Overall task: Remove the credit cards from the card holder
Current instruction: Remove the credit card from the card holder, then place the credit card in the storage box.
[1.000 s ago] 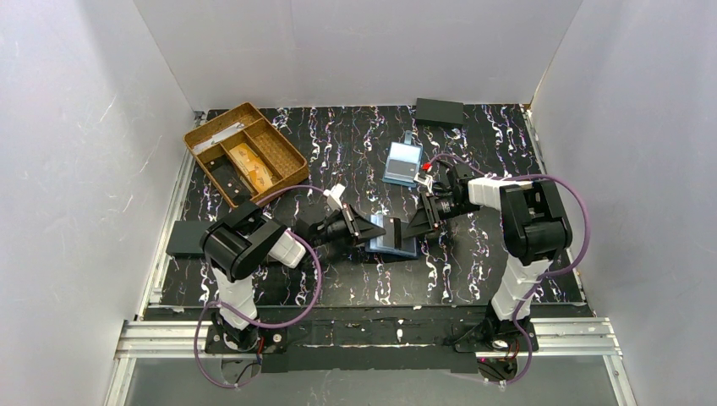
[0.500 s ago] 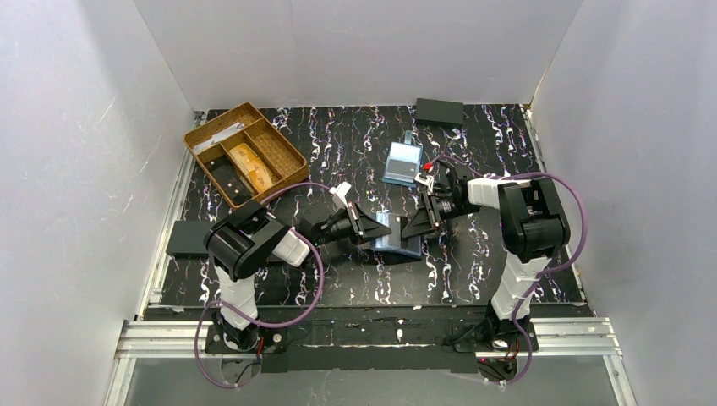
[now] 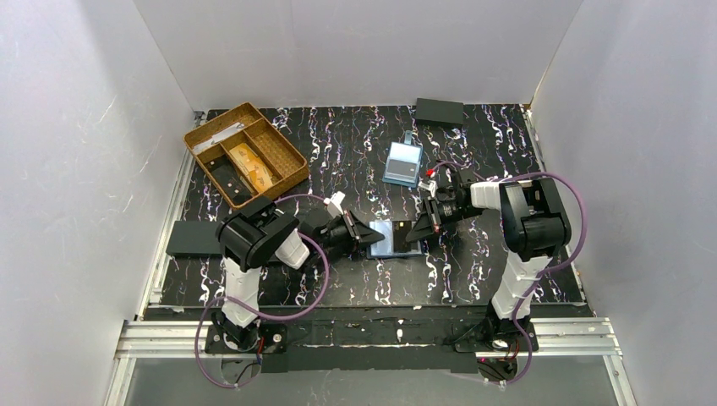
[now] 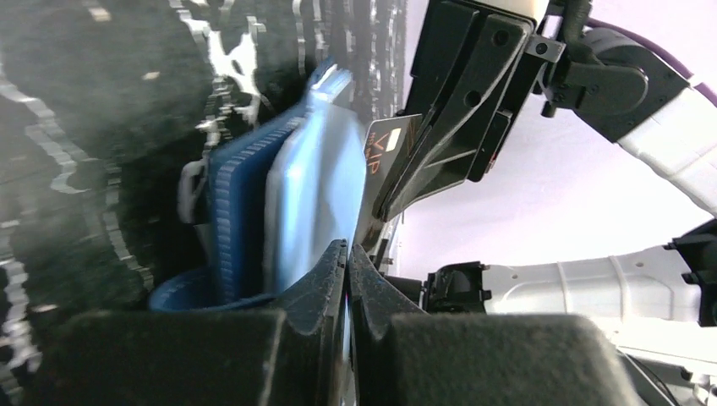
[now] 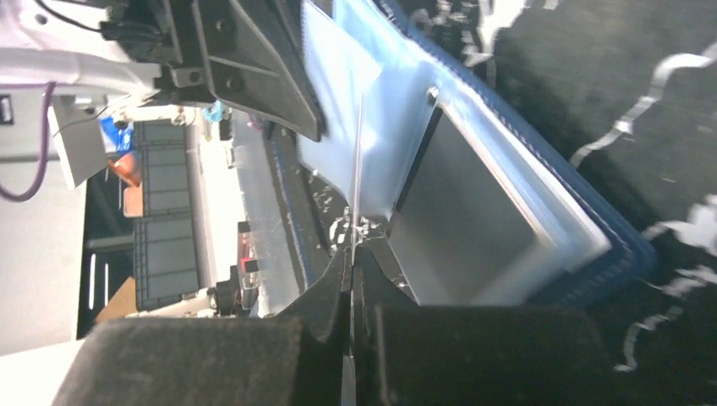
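Observation:
The navy card holder point(image 3: 394, 240) lies open in the middle of the mat between both arms. My left gripper point(image 3: 373, 238) is shut on its left edge; in the left wrist view its light blue inner slots point(image 4: 313, 190) run down into my left gripper point(image 4: 348, 254). My right gripper point(image 3: 415, 231) is at the holder's right side. A credit card point(image 4: 385, 145) printed "VIP" is pinched by it. In the right wrist view that card point(image 5: 358, 161) shows edge-on, ending in my shut right gripper point(image 5: 351, 258). A grey card point(image 5: 465, 222) sits in a slot.
A gold divided tray point(image 3: 204, 134) with small items stands at the back left. A light blue clear case point(image 3: 403, 162) lies just behind the right gripper. A black rectangle point(image 3: 440, 111) lies at the back right and another point(image 3: 188, 238) at the mat's left edge.
The right gripper has shut on a card at the holder's right side. The left arm has moved slightly down, still clamped on the holder.

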You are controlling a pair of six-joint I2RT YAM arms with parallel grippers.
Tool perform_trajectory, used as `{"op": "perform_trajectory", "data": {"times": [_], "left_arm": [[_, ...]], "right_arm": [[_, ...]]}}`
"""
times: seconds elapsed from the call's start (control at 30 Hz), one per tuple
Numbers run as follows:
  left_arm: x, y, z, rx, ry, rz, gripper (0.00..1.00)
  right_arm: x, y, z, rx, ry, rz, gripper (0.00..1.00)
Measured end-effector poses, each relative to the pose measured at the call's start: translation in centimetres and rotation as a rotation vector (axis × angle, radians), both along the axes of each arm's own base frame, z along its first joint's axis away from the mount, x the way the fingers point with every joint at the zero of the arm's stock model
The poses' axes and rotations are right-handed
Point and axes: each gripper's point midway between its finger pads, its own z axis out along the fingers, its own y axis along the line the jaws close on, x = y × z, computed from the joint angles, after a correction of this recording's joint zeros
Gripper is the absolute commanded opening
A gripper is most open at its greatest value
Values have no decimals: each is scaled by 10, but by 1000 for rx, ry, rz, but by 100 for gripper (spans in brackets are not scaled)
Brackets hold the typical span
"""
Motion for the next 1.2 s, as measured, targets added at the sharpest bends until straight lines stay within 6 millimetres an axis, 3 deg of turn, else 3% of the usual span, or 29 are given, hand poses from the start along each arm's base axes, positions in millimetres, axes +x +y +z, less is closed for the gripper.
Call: {"op": "perform_trajectory", "data": {"times": [0.17,0.33,0.43,0.73,0.8,0.87,0.9,1.07,1.2], "left_arm": [[0,12,-20,39,48,26,2],[-3,24,-31,84,76,51,29],[-5,30,-21,110,51,62,40],[-12,57,17,290,-75,87,59],[-12,64,33,314,-139,96,71],[-13,68,48,323,-201,104,91],[-13,69,54,324,-226,107,97],[-14,69,73,302,-268,111,98],[-14,57,80,262,-243,66,98]], "right_arm": [[5,-10,-23,-100,18,-31,1],[4,-13,-22,-101,1,-24,1],[2,-13,-16,-90,-37,-7,1],[-2,-12,7,-9,-127,65,1],[-4,-11,14,20,-149,86,1],[-7,-11,20,46,-173,107,1],[-8,-11,23,57,-182,114,1],[-16,-11,31,100,-201,138,1],[-20,-11,36,116,-212,145,1]]}}
